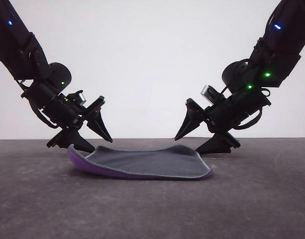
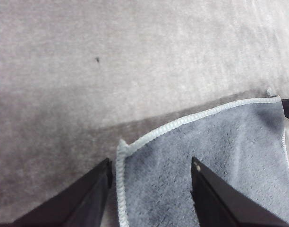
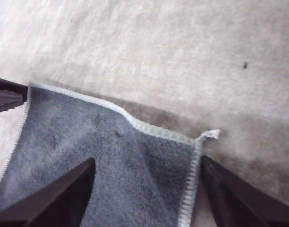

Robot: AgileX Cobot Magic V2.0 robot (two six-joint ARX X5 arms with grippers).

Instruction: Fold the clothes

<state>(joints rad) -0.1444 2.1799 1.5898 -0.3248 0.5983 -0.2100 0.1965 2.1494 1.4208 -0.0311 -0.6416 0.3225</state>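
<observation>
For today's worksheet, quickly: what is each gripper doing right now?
Left gripper: open, straddling a corner of the cloth, holding nothing.
Right gripper: open, straddling the other far corner, holding nothing.

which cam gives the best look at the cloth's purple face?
Front view. The cloth lies grey face up, and purple shows along its near edge and the lifted left end. Left wrist view and right wrist view show its grey top and pale stitched edging between open fingers, at opposite ends.
</observation>
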